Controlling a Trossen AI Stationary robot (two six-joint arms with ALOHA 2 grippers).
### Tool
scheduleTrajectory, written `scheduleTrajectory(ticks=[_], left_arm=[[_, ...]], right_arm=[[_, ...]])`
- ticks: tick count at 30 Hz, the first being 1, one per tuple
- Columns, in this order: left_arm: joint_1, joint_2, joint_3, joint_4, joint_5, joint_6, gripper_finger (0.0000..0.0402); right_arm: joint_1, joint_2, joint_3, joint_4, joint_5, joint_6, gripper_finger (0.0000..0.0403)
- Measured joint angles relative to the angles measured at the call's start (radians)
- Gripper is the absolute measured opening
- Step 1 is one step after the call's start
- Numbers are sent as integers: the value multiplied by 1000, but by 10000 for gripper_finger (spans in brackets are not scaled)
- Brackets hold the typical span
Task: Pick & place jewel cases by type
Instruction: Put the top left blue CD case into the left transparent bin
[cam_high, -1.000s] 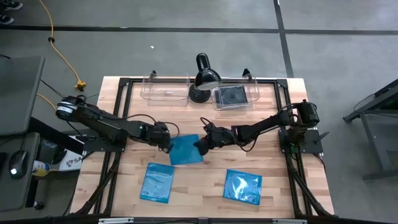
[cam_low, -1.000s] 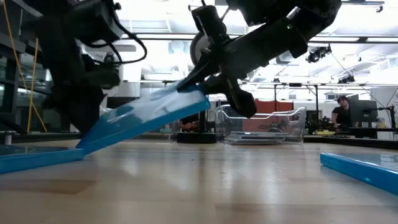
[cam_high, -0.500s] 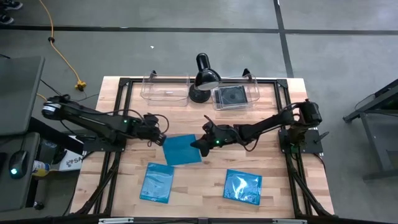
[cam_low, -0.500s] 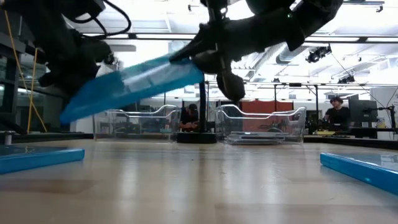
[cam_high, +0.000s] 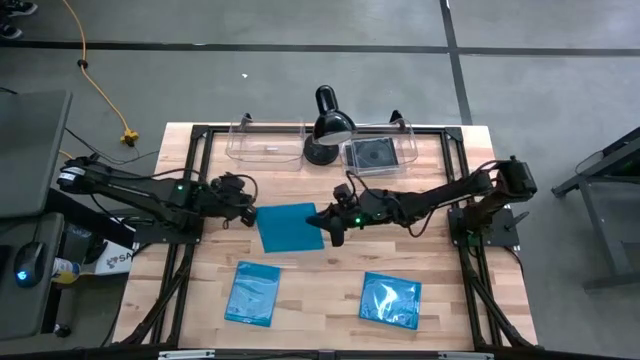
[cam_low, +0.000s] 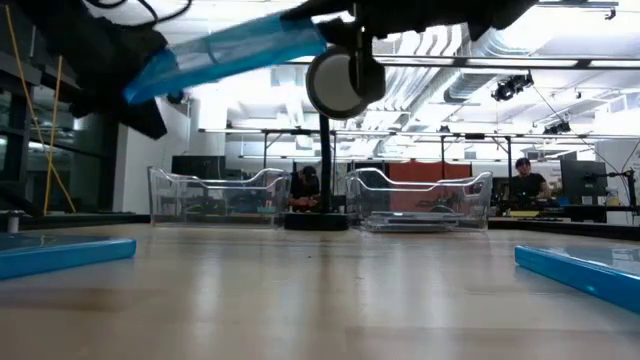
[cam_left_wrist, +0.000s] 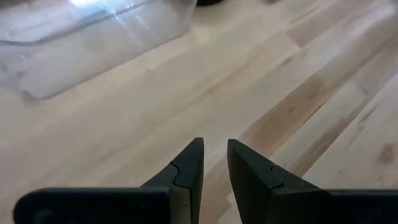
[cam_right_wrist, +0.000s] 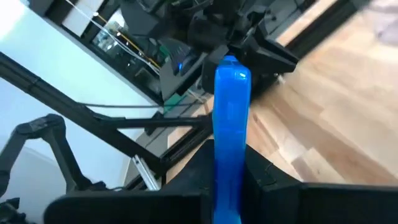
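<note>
Mid-worktop, right gripper (cam_high: 327, 224): we see it clamped on the edge of a blue jewel case (cam_high: 289, 226), lifted clear of the wood; right wrist view shows the case edge-on between the fingers (cam_right_wrist: 264, 177)
Held case: tilted in the low view (cam_low: 235, 48), high above the worktop, just left of the lamp head (cam_low: 345, 83)
Left gripper (cam_high: 243, 196): just off the held case's left edge, not touching as far as we see; fingers (cam_left_wrist: 188, 171) nearly together with a slim gap, nothing between them, bare wood (cam_left_wrist: 124, 124) beyond
Front-left of worktop: second blue jewel case (cam_high: 252, 294), flat
Front-right of worktop: third blue jewel case (cam_high: 390, 299), flat
Back edge, left: clear bin (cam_high: 266, 146), we cannot tell any contents
Back edge, right: clear bin (cam_high: 404, 147) with a dark jewel case (cam_high: 371, 155) in it; we cannot tell if more are stacked under it
Back edge, centre: black desk lamp (cam_high: 327, 124) between the two bins
Worktop (cam_high: 320, 290): light wood, black frame
</note>
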Motion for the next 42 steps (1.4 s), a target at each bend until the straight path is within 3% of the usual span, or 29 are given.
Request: scheduleTrajectory(ticks=[22,35,42], left_arm=[[0,-262,0,-7,-66,230,72],[0,-268,0,-21,-62,263,72],[0,-267,0,-27,-61,263,72]], right_arm=[[0,-96,1,9,-9,-145,17],[-11,-193,1,315,-2,-348,17],[-21,-281,67,288,-21,-438,17]])
